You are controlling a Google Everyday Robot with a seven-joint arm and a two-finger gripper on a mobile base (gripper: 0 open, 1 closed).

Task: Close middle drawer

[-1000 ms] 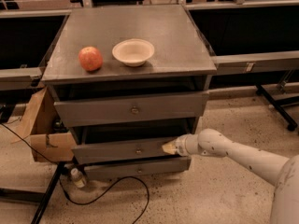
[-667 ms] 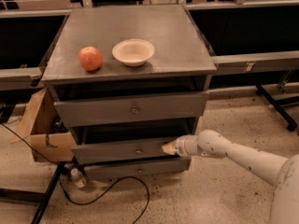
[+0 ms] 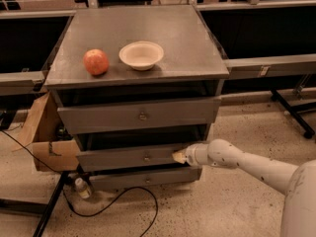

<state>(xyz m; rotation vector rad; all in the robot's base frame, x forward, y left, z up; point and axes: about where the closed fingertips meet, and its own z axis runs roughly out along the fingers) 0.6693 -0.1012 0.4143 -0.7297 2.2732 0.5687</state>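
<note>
Camera view: the wide grey metal middle drawer [image 3: 123, 158] stands partly out, and the tool [image 3: 178, 156] sits at the right end of its flat front, seemingly touching. The tool is clenched. A push this far off-centre might skew and jam the drawer, or the tool might slide off the corner.

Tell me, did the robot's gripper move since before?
No. The gripper is at the same spot by the middle drawer's right end, no nearer the cabinet than before.
</note>
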